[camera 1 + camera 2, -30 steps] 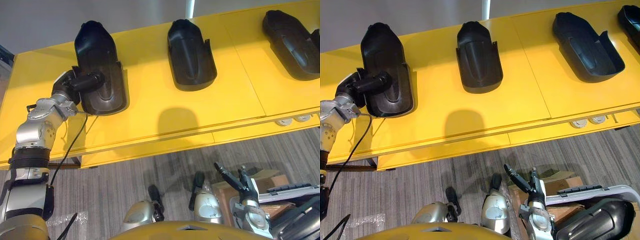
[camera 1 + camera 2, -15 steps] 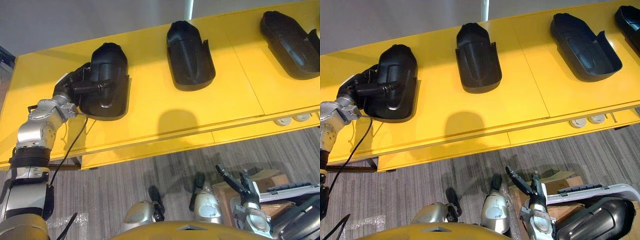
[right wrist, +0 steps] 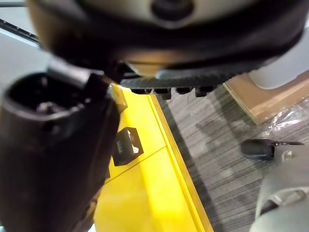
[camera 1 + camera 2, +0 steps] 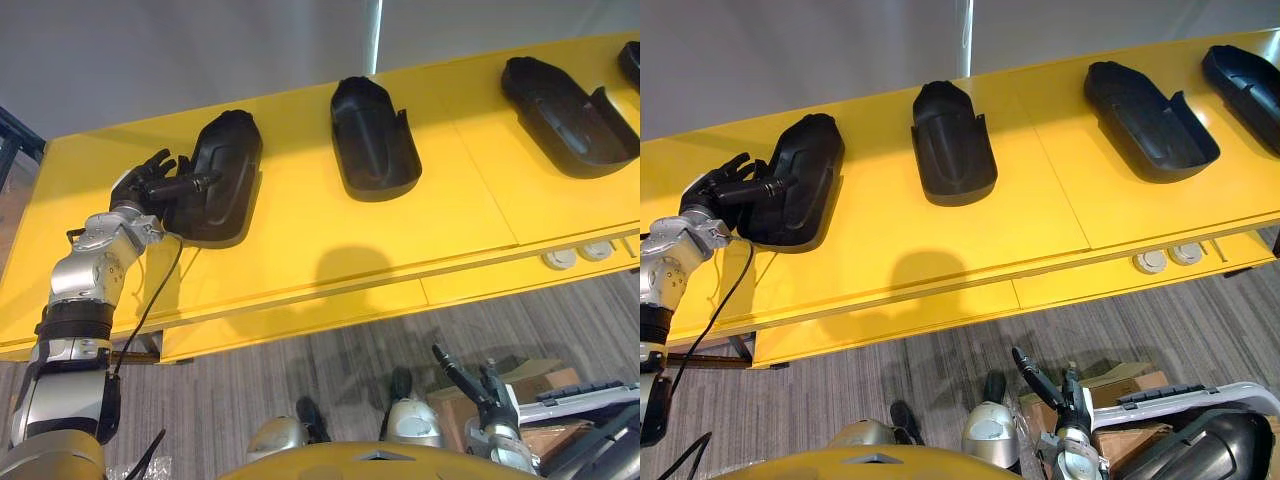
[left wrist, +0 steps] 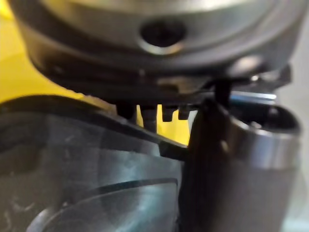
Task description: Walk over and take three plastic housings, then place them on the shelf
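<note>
Several black plastic housings lie on the yellow shelf. The leftmost housing lies hollow side up, slightly turned. My left hand is at its left side, open, with spread straight fingers and the thumb stretched across its rim. The left wrist view shows that housing's glossy wall close under the thumb. The middle housing and a right one lie apart from both hands. My right hand hangs low over the floor at the lower right, open and empty.
Another housing sits at the shelf's far right end. Two white round discs lie on the lower yellow shelf. A cardboard box and a grey tray stand on the striped carpet by my right hand.
My left hand has opened from its grip on the leftmost housing, which turned and now rests on the shelf. The camera view has shifted. The right hand hangs as before.
</note>
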Tool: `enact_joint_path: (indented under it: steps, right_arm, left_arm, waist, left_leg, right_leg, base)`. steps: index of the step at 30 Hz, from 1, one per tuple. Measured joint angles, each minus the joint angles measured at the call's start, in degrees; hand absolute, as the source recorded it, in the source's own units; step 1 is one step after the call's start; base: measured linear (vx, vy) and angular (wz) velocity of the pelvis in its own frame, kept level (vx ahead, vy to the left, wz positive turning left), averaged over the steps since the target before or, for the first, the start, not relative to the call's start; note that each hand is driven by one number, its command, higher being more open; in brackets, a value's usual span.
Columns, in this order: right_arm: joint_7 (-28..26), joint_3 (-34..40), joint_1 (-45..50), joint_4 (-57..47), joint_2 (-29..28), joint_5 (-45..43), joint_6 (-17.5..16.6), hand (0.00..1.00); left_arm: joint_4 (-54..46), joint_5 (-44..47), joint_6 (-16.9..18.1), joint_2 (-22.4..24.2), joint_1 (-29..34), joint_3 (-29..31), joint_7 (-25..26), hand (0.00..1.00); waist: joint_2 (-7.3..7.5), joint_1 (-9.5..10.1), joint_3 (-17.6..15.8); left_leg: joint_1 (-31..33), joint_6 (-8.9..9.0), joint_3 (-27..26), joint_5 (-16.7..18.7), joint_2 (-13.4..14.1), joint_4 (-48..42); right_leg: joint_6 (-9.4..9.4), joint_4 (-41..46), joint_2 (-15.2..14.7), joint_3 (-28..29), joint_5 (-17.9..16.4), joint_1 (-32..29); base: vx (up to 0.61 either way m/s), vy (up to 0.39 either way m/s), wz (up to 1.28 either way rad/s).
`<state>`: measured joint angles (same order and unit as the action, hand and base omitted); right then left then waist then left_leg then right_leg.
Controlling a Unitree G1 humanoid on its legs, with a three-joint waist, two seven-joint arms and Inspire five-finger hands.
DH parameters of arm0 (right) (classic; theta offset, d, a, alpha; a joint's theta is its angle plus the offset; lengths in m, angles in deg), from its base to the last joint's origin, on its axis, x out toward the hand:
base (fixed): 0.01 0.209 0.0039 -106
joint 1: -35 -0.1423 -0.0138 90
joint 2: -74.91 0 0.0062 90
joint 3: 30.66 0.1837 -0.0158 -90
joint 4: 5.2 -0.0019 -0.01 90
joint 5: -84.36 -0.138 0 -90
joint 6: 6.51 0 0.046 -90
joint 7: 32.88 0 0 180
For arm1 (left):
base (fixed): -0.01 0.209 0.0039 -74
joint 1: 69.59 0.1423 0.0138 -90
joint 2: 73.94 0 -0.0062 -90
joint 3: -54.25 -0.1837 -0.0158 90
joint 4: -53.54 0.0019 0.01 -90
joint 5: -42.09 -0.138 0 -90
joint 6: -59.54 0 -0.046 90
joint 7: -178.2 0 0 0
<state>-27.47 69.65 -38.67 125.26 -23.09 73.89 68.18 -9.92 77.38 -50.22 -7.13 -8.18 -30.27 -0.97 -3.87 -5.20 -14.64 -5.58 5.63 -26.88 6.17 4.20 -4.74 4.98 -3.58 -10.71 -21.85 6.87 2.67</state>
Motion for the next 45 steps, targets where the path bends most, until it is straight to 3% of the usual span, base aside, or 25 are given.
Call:
enact_joint_path:
  steps: [9,10,13,15,17,24,28,32,38,45]
  right_arm:
    - [-0.5,0.3,0.6,4.3,0.0,0.0,0.3,1.00]
    - [-1.2,0.5,0.8,7.9,0.0,0.0,0.4,1.00]
    - [-1.3,0.9,0.7,8.8,-0.1,0.0,0.4,1.00]
    - [-1.4,1.7,0.7,9.5,-0.1,0.1,0.4,1.00]
    - [-1.6,3.3,1.0,10.7,-0.1,0.9,0.3,1.00]
    - [-1.6,4.4,1.0,12.4,-1.5,0.9,0.4,1.00]
    - [-1.6,4.7,0.8,12.6,-1.7,0.9,0.4,1.00]
    - [-1.7,4.8,0.9,12.7,-1.7,0.9,0.5,1.00]
    - [-2.2,4.8,0.6,12.7,-1.6,0.6,0.5,1.00]
    - [-3.0,4.8,0.5,12.6,-1.1,0.5,0.6,1.00]
  left_arm:
    - [-1.0,-2.5,3.7,1.1,0.3,1.8,2.9,1.00]
    - [-5.0,2.5,4.5,1.1,0.3,2.5,2.8,1.00]
    - [-7.2,4.9,4.7,1.1,0.5,2.5,2.7,1.00]
    - [-10.4,5.0,4.7,1.2,2.6,3.3,2.7,1.00]
    - [-18.5,4.7,6.2,3.6,9.0,6.7,2.5,1.00]
    - [-25.3,-1.4,10.1,8.5,19.5,9.1,0.3,1.00]
    - [-27.2,-4.8,14.9,13.1,27.3,9.1,0.2,1.00]
    - [-27.5,-8.8,17.1,17.1,31.1,8.5,0.0,1.00]
    - [-27.5,-8.9,20.8,17.2,31.6,7.7,-2.9,1.00]
    - [-24.9,-8.5,21.0,15.8,31.7,5.4,-7.8,1.00]
  waist:
    - [0.08,0.25,2.9]
    - [0.40,0.76,4.6]
    - [0.46,1.16,5.2]
    - [0.45,1.45,5.8]
    - [0.46,1.54,6.5]
    - [1.20,3.59,7.0]
    - [1.51,3.66,7.2]
    - [1.53,3.58,7.2]
    - [1.47,3.59,7.2]
    - [1.23,3.38,7.1]
  left_leg:
    - [-2.1,-0.84,0.6,-0.5,0.5,1.0]
    - [-2.4,-1.12,1.4,-0.7,0.4,1.0]
    - [-2.8,-1.14,1.4,-0.8,0.4,1.1]
    - [-2.9,-1.23,1.5,-0.8,0.4,1.5]
    - [-2.9,-1.39,1.9,-1.1,0.2,2.0]
    - [-2.7,-1.56,3.6,-1.8,-0.2,3.2]
    - [-2.0,-1.70,3.7,-2.1,-0.6,4.0]
    - [-1.7,-1.96,3.9,-2.3,-0.9,4.0]
    - [-2.0,-2.02,3.9,-2.4,-1.0,3.9]
    - [-2.6,-2.02,3.5,-2.4,-1.0,3.9]
  right_leg:
    - [-0.21,-0.8,0.9,-0.4,-0.1,2.5]
    - [-0.22,-0.8,0.8,-1.6,-0.1,3.3]
    - [-0.24,-0.8,0.8,-1.6,-0.2,3.7]
    - [-0.24,-0.8,0.8,-1.6,-0.2,3.7]
    - [-0.25,-0.8,0.8,-2.0,-0.2,3.8]
    - [-0.36,-0.9,0.6,-3.6,-0.3,4.2]
    - [-0.34,-0.9,0.3,-3.9,-0.3,3.4]
    - [-0.26,-0.9,0.1,-4.3,-0.2,3.2]
    - [-0.26,-0.9,-0.1,-4.4,-0.2,3.3]
    - [-0.23,-0.9,-0.1,-4.3,-0.2,3.5]
  base:
    - [-0.04,-0.014,0.02]
    - [-0.06,0.014,0.18]
    - [-0.04,0.013,0.05]
    - [0.00,0.000,0.00]
    - [0.01,0.007,0.06]
    - [-0.01,0.012,0.14]
    - [-0.01,0.026,0.06]
    - [0.02,0.027,0.04]
    - [0.01,0.004,0.00]
    - [-0.01,0.007,-0.04]
